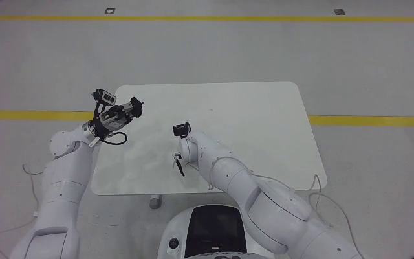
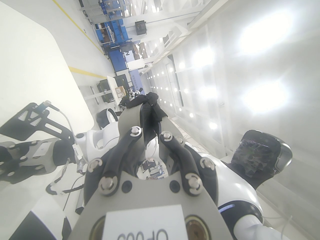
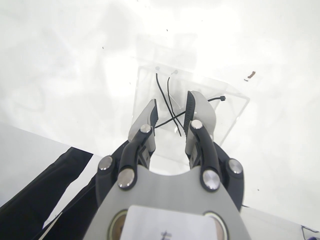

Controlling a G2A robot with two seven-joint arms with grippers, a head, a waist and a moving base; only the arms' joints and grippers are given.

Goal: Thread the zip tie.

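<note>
Several thin black zip ties (image 3: 172, 118) lie crossed inside a clear shallow box (image 3: 232, 121) on the white table (image 1: 259, 129). My right gripper (image 3: 172, 98) is part open down inside the box, one finger on either side of the spot where the ties cross, with the ties between them. In the top view the right gripper (image 1: 178, 163) is over the table's front middle. My left gripper (image 1: 137, 105) is raised above the table's back left corner, pointing into the room. Its dark-wrapped fingertips (image 2: 150, 103) are pressed together, and I see no tie between them.
Small brown scraps (image 3: 251, 74) lie on the table beyond the box. The right half of the table is bare white surface. The table's front edge runs close behind the right wrist.
</note>
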